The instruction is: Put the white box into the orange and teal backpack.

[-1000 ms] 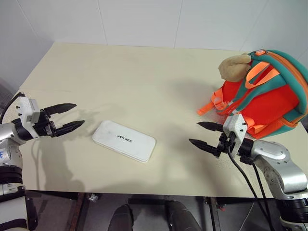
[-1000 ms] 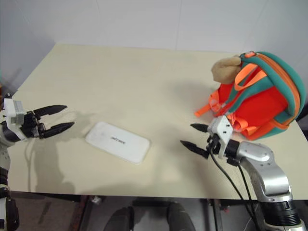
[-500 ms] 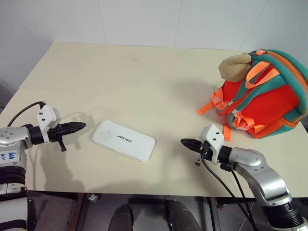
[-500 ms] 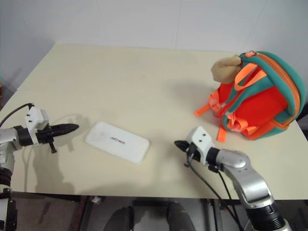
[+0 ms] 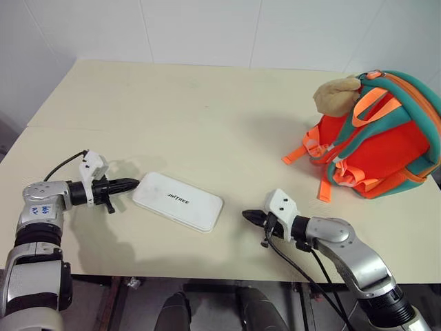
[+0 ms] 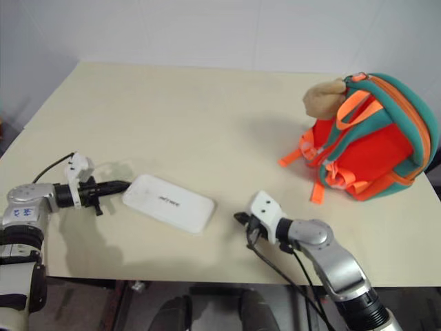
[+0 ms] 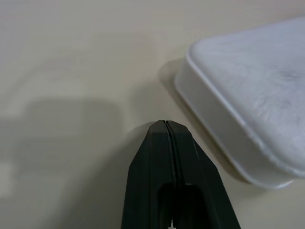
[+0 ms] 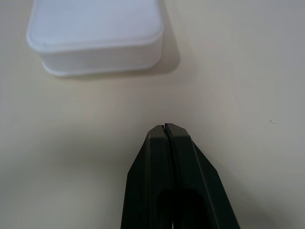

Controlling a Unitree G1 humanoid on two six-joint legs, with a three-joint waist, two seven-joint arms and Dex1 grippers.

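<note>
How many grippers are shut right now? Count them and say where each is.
2. The left gripper is shut, its tip just off the white box's left end. The right gripper is shut too, low over the table off the box's right end, short of it.

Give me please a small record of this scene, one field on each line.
box: flat white rectangular box lying on the beige table, nothing gripping it
backpack: orange and teal backpack on the table's right side, tan plush toy attached
left gripper: jaws shut, beside the box's left end
right gripper: jaws shut, apart from the box's right end
</note>
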